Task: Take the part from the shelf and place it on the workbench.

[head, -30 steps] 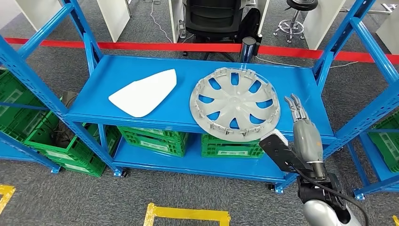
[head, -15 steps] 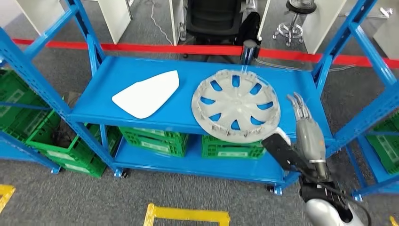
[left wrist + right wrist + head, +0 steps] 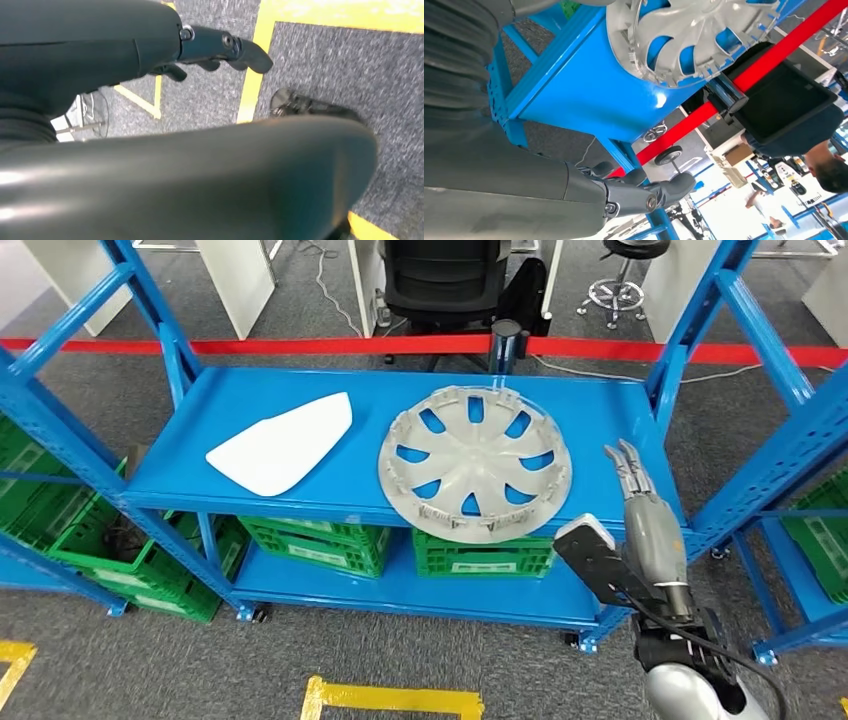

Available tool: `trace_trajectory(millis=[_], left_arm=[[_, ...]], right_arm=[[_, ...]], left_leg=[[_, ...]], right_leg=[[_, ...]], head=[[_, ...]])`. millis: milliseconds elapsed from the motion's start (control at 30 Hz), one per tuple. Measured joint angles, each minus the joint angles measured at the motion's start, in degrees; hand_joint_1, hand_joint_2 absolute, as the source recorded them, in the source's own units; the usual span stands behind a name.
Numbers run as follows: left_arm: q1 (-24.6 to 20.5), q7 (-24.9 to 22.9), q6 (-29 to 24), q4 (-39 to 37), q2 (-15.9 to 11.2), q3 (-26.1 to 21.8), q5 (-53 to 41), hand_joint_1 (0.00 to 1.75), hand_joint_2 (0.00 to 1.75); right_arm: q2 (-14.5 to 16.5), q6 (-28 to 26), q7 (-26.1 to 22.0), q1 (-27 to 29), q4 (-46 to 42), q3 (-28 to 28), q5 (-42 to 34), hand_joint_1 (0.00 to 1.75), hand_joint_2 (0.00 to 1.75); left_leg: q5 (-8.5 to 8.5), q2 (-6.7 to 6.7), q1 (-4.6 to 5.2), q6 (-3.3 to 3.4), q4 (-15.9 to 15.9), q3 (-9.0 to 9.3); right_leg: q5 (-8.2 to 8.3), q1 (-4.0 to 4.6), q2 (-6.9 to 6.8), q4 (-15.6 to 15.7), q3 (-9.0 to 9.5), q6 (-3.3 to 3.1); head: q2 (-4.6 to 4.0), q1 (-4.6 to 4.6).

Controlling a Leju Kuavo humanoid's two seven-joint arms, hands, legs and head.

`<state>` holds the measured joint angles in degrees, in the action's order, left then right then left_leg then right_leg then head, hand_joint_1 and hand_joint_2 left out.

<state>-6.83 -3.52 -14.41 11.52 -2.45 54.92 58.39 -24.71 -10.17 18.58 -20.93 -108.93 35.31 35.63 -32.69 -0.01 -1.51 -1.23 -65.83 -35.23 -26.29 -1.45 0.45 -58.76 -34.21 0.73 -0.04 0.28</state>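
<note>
A grey wheel cover lies flat on the top level of the blue shelf, right of centre, its near rim over the front edge. A white flat panel lies to its left. My right hand is raised just right of the wheel cover, over the shelf's right end, fingers straight and apart, holding nothing and apart from the cover. The right wrist view has the wheel cover beyond my hand's dark fingers. My left hand hangs over the grey floor, holding nothing.
Green crates fill the shelf's lower level and the rack at left. Blue uprights stand close to my right arm. A black office chair and red barrier tape lie behind. Yellow floor marking is in front. A person stands far off.
The whole view has shifted, so the shelf and its parts sit further left in the picture. My right hand keeps the same raised pose beside the wheel cover.
</note>
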Motion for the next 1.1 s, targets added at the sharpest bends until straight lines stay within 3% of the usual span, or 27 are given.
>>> trace_trajectory(millis=[67,100,133,200,233,300,400,467,533,567,600,633,700,733,800,867,933,1000,1067,1100], left_arm=[[0.1,0.0,0.1,0.0,0.0,0.0,0.0,0.00,0.00],[0.2,0.0,0.1,0.0,0.0,0.0,-0.1,0.00,0.00],[0.2,0.0,0.1,0.0,0.0,0.1,-0.1,0.00,0.00],[0.2,0.0,0.2,0.0,-0.1,0.1,-0.1,0.00,0.00],[0.2,0.0,0.2,0.0,-0.1,0.1,-0.1,0.00,0.00],[0.0,0.0,0.2,0.0,-0.2,0.1,-0.1,0.00,0.00],[0.1,0.0,0.2,0.0,-0.2,0.1,-0.1,0.00,0.00],[0.1,0.0,0.2,-0.1,-0.2,0.1,-0.1,0.00,0.00],[0.1,0.0,0.2,-0.1,-0.2,0.1,-0.1,0.00,0.00],[0.1,0.0,0.2,-0.1,-0.2,0.1,-0.1,0.00,0.00],[0.1,0.0,0.2,-0.1,-0.2,0.1,-0.1,0.00,0.00],[0.1,0.0,0.2,-0.1,-0.2,0.1,-0.1,0.00,0.00],[0.2,0.0,0.2,-0.1,-0.2,0.1,-0.1,0.00,0.00],[0.1,0.0,0.2,-0.1,-0.1,0.1,-0.1,0.00,0.00],[0.0,0.0,0.2,-0.1,-0.1,0.1,-0.1,0.00,0.00],[0.0,0.0,0.2,-0.1,0.0,0.1,-0.1,0.00,0.00],[0.0,0.0,0.2,-0.1,-0.1,0.1,-0.1,0.00,0.00],[0.0,0.0,0.3,-0.1,-0.1,0.1,-0.1,0.00,0.00],[0.0,-0.1,0.4,-0.1,-0.1,0.1,-0.1,0.00,0.00],[0.1,-0.1,0.5,-0.1,-0.1,0.1,-0.1,0.00,0.00]], right_arm=[[0.0,0.0,0.0,0.1,0.0,0.0,0.0,0.00,1.75],[0.0,0.0,-0.1,0.2,0.0,0.0,0.0,0.00,1.75],[0.0,0.0,-0.1,0.2,0.0,0.0,0.0,0.00,1.75],[0.0,0.0,-0.1,0.3,0.0,0.0,0.0,0.00,1.75],[0.0,0.0,-0.1,0.2,0.0,0.0,0.0,0.00,1.75],[0.0,0.0,-0.1,0.2,0.0,0.0,0.0,0.00,1.75],[0.0,0.0,-0.1,0.3,0.0,0.0,-0.1,0.00,1.75],[0.0,0.0,-0.1,0.2,0.0,-0.1,-0.1,0.00,1.75],[-0.1,0.1,-0.1,0.2,0.0,-0.2,-0.2,0.00,1.75],[-0.1,0.1,-0.1,0.3,0.0,-0.2,-0.2,0.00,1.75],[-0.1,0.2,-0.1,0.4,0.1,-0.2,-0.2,0.00,1.75],[-0.1,0.2,-0.1,0.5,0.1,-0.2,-0.2,0.00,1.75],[-0.1,0.2,-0.1,0.5,0.1,-0.2,-0.2,0.00,1.75],[0.0,0.2,-0.1,0.4,0.1,-0.2,-0.2,0.00,1.75],[-0.1,0.2,-0.1,0.3,0.1,-0.3,-0.2,0.00,1.75],[-0.1,0.2,-0.1,0.3,0.1,-0.3,-0.2,0.00,1.75],[-0.1,0.2,-0.1,0.3,0.0,-0.3,-0.2,0.00,1.75],[0.0,0.3,-0.2,0.2,0.0,-0.3,-0.2,0.00,1.75],[0.0,0.5,-0.2,0.3,0.1,-0.2,-0.2,0.00,1.75],[0.0,0.6,-0.2,0.4,0.2,-0.2,-0.2,0.00,1.75]], left_leg=[[-1.71,0.00,0.08,0.19,-7.1,-4.39],[-1.12,0.00,0.18,0.39,-8.1,-5.44],[0.47,-0.01,0.35,0.72,-6.9,-5.39],[4.69,-0.07,0.94,1.72,0.4,-2.52],[5.87,-0.09,1.22,2.14,3.9,-0.90],[6.12,-0.13,1.65,2.61,7.1,0.91],[6.26,-0.14,1.55,2.96,8.1,1.77],[6.39,-0.11,1.26,3.33,8.8,2.53],[6.14,-0.13,1.36,3.69,8.9,2.85],[5.99,-0.15,1.45,3.82,8.9,2.95],[5.80,-0.17,1.54,3.90,8.8,3.10],[5.58,-0.20,1.63,3.92,8.8,3.31],[5.03,-0.23,1.80,3.87,8.7,3.94],[4.78,-0.25,1.95,3.76,8.6,4.15],[4.50,-0.21,2.04,3.38,8.6,4.16],[4.41,-0.13,1.99,2.84,8.7,4.16],[3.79,-0.13,1.95,2.24,8.1,3.81],[1.71,-0.16,1.67,1.61,3.1,1.08],[-0.60,-0.15,1.15,1.07,-4.9,-3.65],[-0.69,-0.14,0.92,0.87,-7.3,-5.49]], right_leg=[[-0.19,0.37,0.02,0.0,0.07,-0.32],[-0.30,0.57,0.08,0.0,0.17,-0.42],[-0.40,0.74,0.17,0.0,0.32,-0.47],[-0.64,0.97,0.32,0.0,0.77,-0.42],[-0.78,1.07,0.37,0.0,0.88,-0.28],[-0.90,1.07,0.38,0.1,0.87,0.24],[-1.21,0.98,0.28,0.0,0.63,1.28],[-3.05,0.95,0.15,-3.5,-1.07,1.76],[-5.98,0.81,0.07,-10.7,-4.77,2.06],[-6.76,0.77,0.06,-13.8,-6.60,2.16],[-6.52,0.78,0.06,-15.2,-7.63,2.19],[-5.28,0.80,0.06,-14.5,-7.65,2.14],[-0.98,0.93,0.00,-7.6,-4.84,1.62],[0.40,1.09,-0.11,-4.0,-2.98,1.23],[1.08,1.48,-0.27,0.1,-0.71,0.50],[0.79,1.62,-0.21,0.8,-0.23,0.04],[0.81,1.23,-0.18,1.5,0.48,-0.43],[0.66,0.82,-0.28,2.2,1.39,-0.85],[0.23,0.73,-0.32,2.3,1.82,-0.99],[-0.01,0.67,-0.29,2.3,1.99,-0.93]], head=[[0.00,-0.72],[0.00,-0.99],[0.00,-1.26],[0.00,-1.77],[0.00,-1.89],[0.00,-2.03],[0.00,-2.11],[0.00,-1.69],[0.00,-0.98],[0.00,-0.70],[0.00,-0.42],[0.00,-0.15],[0.00,0.37],[0.00,0.50],[0.00,0.64],[0.00,0.65],[0.00,0.56],[0.00,0.08],[0.00,-0.45],[0.00,-0.61]])
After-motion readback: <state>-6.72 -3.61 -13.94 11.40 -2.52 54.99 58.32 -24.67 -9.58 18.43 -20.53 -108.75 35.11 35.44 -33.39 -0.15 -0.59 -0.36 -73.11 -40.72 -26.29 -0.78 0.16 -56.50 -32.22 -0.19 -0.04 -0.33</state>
